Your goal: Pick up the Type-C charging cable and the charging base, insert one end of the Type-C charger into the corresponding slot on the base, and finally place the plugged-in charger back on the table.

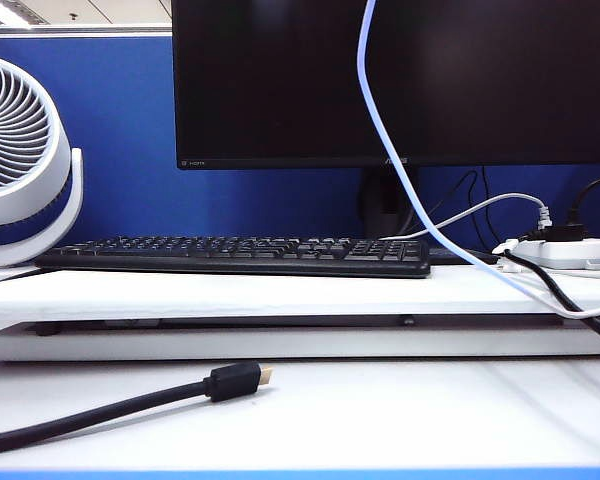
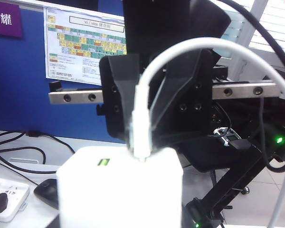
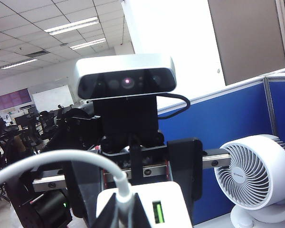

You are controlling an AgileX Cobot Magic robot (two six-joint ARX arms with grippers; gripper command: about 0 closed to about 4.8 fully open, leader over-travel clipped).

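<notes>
The plugging-in step is in hand, and both arms work up in the air, out of the exterior view, where only the Type-C charging cable (image 1: 400, 170) hangs down in front of the monitor (image 1: 280, 80) and trails onto the raised shelf board of the table (image 1: 380, 420). In the left wrist view the right tool (image 2: 141, 135) faces the camera, its black jaws narrowed hard onto the cable's white plug, whose tip meets the face of the charging base (image 2: 118, 190) beside the green port (image 2: 103, 162). The slot itself is hidden behind the plug, so I cannot tell whether the plug is pushed fully home or only entered. In the right wrist view the left tool (image 3: 135, 186) stands opposite, its jaws set about half wide on either side of the base, which it holds with the port face turned toward the right arm. The two wrists point at each other, roughly level, with the cable arching away from the plug in a loop. My judgement is that the next move calls for a short, straight push along the plug's axis with the base braced, then freeing the plug and lowering the joined pair to the table without tugging the cable sideways.
</notes>
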